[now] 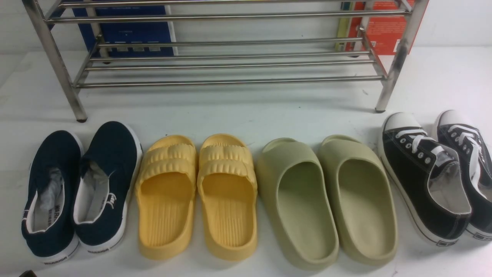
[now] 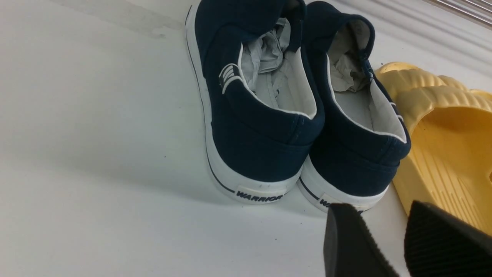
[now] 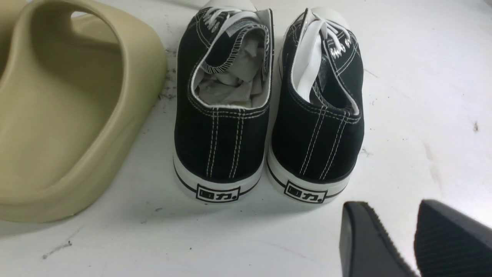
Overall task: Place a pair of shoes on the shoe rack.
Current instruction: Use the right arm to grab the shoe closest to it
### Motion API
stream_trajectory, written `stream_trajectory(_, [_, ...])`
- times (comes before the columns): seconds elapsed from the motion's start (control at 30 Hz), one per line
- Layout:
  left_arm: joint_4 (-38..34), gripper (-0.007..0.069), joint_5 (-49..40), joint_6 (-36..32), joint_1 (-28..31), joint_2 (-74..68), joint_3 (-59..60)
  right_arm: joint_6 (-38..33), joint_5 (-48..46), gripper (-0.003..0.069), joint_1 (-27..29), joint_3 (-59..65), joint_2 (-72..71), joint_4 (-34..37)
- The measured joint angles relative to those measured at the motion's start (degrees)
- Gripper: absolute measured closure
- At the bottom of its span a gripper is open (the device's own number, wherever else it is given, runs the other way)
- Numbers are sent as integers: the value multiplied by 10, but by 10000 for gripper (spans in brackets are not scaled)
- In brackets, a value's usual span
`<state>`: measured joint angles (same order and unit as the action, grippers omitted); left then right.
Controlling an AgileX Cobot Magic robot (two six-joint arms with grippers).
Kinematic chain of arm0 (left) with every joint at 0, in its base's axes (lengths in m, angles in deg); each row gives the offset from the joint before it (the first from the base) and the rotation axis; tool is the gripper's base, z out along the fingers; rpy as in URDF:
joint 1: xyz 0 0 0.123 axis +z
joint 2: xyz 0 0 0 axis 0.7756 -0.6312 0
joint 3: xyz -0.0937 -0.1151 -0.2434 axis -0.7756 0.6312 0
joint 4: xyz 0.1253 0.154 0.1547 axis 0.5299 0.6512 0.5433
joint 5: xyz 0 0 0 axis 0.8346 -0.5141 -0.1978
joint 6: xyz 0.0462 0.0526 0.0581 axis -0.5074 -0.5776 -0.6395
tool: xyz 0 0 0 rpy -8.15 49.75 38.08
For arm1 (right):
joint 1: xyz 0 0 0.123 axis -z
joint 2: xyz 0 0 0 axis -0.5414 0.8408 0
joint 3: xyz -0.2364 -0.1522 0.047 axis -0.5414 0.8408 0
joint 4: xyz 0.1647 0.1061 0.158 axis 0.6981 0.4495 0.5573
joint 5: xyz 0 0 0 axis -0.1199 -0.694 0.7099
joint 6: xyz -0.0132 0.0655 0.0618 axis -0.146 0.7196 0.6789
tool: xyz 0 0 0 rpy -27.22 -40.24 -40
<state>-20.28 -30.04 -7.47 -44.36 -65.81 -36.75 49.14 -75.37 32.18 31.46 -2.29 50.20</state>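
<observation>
Two black canvas sneakers with white laces stand side by side at the far right of the row, one [image 1: 423, 177] inward and one [image 1: 467, 154] at the frame edge. In the right wrist view their heels [image 3: 221, 127] [image 3: 317, 127] face me. My right gripper [image 3: 388, 215] is open and empty, just behind the heels and off to one side. The steel shoe rack [image 1: 230, 57] stands behind the row, its tube bars bare. My left gripper [image 2: 378, 213] is open and empty, behind the navy shoes. Neither gripper shows in the front view.
From left to right stand navy slip-on shoes [image 1: 77, 188], also in the left wrist view [image 2: 261, 115], yellow slippers [image 1: 198, 192] and green slippers [image 1: 326, 196]. A blue box [image 1: 127, 27] and a red box [image 1: 384, 27] stand behind the rack on the white table [image 1: 246, 104].
</observation>
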Motion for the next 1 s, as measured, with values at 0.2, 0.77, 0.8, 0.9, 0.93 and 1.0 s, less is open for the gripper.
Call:
stream_trajectory(0.2, [0,386,0,0,0,0,0,0,0,419,0,0,0,0])
stream_trajectory(0.77, [0,386,0,0,0,0,0,203,234,419,0,7,0,259])
stream_trajectory(0.8, [0,386,0,0,0,0,0,207,218,427,0,0,0,263])
stream_trajectory(0.9, [0,386,0,0,0,0,0,193,114,465,-2,-53,27,249])
stream_trajectory(0.93, [0,386,0,0,0,0,0,186,105,468,-2,-64,31,245])
stream_trajectory(1.0, [0,386,0,0,0,0,0,124,-25,510,-13,-155,111,225])
